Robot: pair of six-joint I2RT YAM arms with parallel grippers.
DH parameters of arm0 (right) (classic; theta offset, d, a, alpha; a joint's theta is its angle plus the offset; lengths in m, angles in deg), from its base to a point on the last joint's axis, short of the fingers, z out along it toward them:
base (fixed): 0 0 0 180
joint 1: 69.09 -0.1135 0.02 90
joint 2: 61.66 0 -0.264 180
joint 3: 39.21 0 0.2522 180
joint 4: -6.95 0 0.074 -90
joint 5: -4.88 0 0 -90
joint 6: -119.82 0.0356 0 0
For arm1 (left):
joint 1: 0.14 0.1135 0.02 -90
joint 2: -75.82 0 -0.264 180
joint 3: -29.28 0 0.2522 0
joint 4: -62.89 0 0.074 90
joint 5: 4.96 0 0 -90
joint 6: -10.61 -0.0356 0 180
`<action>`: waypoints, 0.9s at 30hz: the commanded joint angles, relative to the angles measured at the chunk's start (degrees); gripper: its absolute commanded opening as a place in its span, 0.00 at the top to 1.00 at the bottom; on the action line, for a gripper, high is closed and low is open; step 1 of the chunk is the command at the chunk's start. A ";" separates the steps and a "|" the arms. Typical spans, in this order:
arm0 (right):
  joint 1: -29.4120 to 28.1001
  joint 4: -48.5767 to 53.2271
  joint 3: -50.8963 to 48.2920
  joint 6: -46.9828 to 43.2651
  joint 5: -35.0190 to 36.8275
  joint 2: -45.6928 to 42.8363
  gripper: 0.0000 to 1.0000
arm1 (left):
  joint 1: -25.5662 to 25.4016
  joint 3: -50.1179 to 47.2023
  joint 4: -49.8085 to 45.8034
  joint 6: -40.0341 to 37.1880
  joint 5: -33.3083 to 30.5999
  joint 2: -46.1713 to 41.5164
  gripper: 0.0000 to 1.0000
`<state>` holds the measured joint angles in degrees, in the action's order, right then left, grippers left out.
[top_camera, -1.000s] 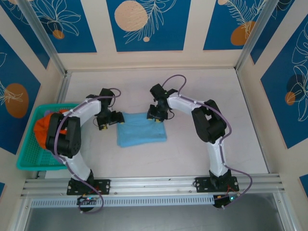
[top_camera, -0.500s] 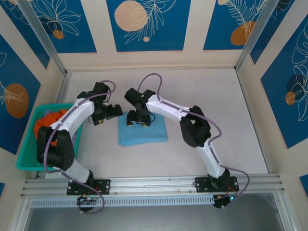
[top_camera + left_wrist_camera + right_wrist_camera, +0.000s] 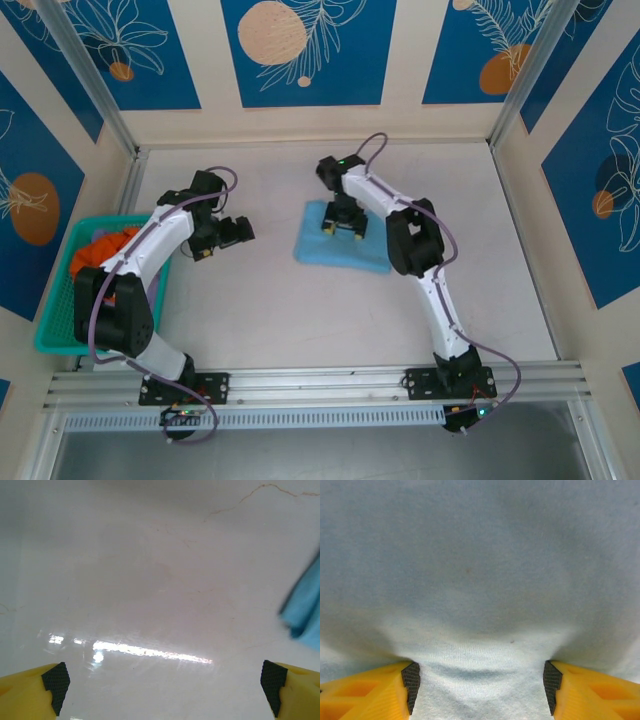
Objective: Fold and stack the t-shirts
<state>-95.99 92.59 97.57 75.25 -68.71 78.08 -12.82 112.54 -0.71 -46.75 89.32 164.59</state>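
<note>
Folded sky-blue t-shirt [image 3: 335,248] is pressed onto the table [image 3: 260,310] by the right gripper [image 3: 343,216], right of centre.
Right fingers are spread apart and set down on the cloth, which is bulged slightly between the pads; nothing is pinched. Left gripper [image 3: 228,236] is held wide open over bare table, well apart from the shirt, on its left. A teal mesh basket [image 3: 60,320] with orange cloth [image 3: 88,265] is seen at the table's left edge.
</note>
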 commanded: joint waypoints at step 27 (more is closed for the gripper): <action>13.65 -14.08 -31.83 1.46 -2.47 -19.96 0.35 | 0.55 5.73 -0.96 -2.45 3.97 6.03 0.00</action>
<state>-83.79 80.59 70.60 72.65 -68.93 55.59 -12.82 116.08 -0.45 -47.40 91.68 169.66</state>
